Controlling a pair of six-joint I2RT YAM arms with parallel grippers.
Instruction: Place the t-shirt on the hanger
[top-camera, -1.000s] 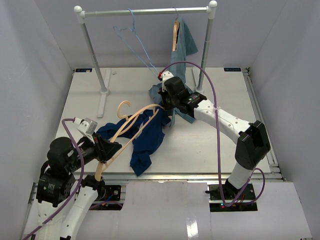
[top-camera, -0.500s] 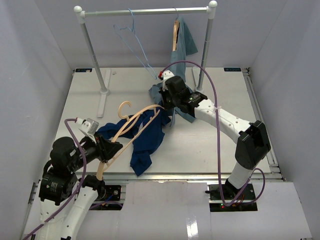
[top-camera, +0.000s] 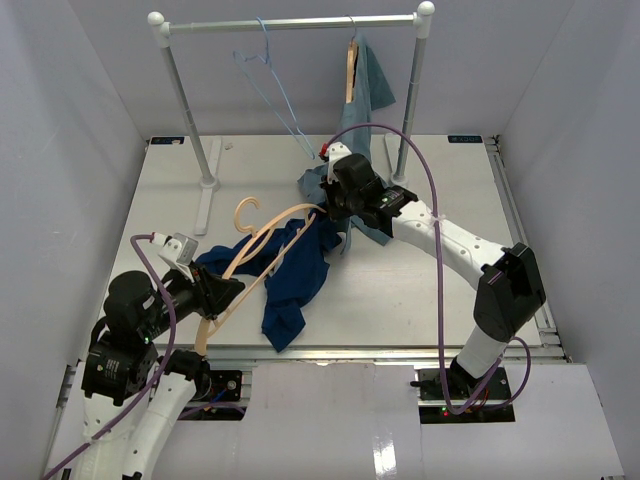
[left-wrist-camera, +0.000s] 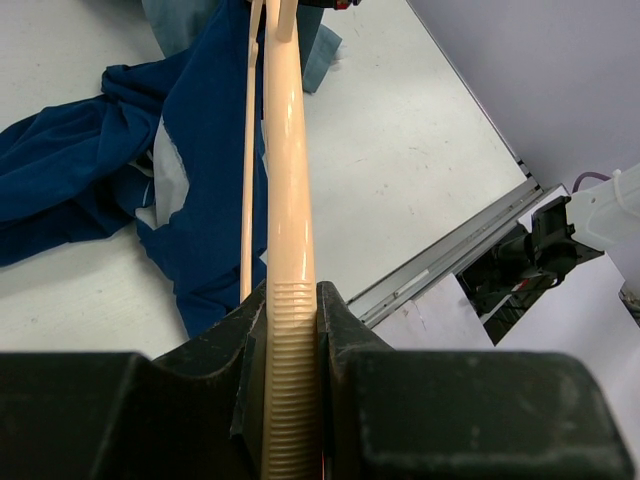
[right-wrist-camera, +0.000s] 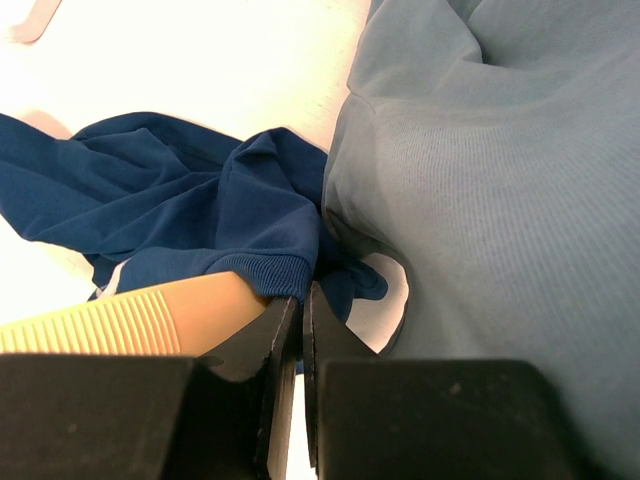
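Note:
The tan wooden hanger (top-camera: 270, 240) lies slanted over the dark navy t-shirt (top-camera: 295, 275), its hook (top-camera: 245, 208) towards the back. My left gripper (top-camera: 212, 300) is shut on the hanger's near ribbed end (left-wrist-camera: 288, 330); the navy cloth (left-wrist-camera: 90, 170) spreads on the table beyond it. My right gripper (top-camera: 328, 212) is at the hanger's far end. There the jaws are shut on the t-shirt's ribbed edge (right-wrist-camera: 265, 272), right beside the hanger's far tip (right-wrist-camera: 130, 318).
A clothes rack (top-camera: 290, 22) stands at the back, with posts at left (top-camera: 190, 110) and right (top-camera: 410, 100). On it hang a light-blue wire hanger (top-camera: 268, 80) and a grey-blue shirt (top-camera: 372, 80) (right-wrist-camera: 500, 180) that drapes down beside my right gripper.
The hanger, held by the left gripper, has shifted slightly to the right and back. The right gripper with the shirt edge has hardly moved.

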